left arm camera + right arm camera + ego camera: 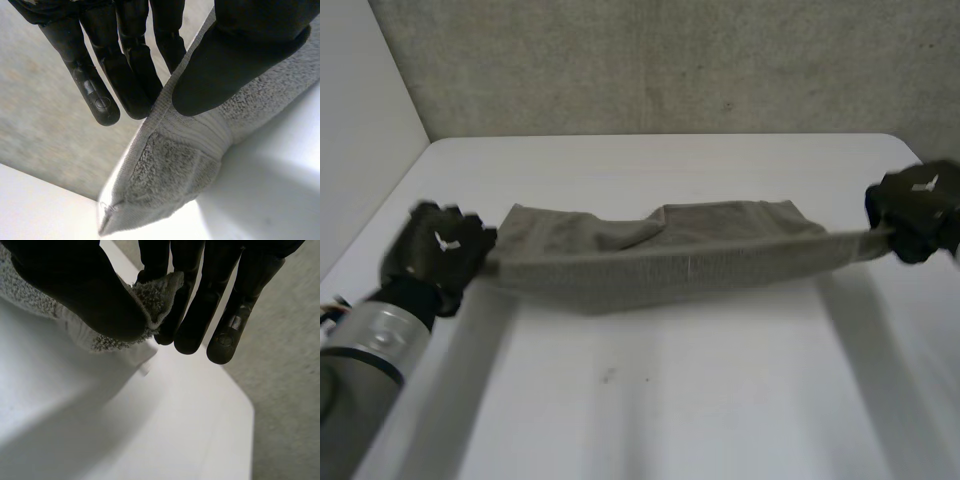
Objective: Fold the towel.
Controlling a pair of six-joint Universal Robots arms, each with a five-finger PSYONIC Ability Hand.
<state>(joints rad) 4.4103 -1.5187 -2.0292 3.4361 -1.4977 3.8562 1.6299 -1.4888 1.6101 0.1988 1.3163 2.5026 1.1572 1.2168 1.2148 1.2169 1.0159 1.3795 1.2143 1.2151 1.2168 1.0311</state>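
White table [650, 400] met a grey wall [670, 60] at the back. You had the grey towel [670, 262] stretched lengthwise between both hands over the table's middle. Your left hand [438, 250] pinched one end near its corner, thumb against straight fingers. Your right hand [918, 212] pinched the opposite end likewise.

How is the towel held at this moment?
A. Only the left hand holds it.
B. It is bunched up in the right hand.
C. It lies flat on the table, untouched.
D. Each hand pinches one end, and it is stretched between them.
D: the left hand and right hand each pinch an end of the towel between thumb and fingers, and it spans between them.
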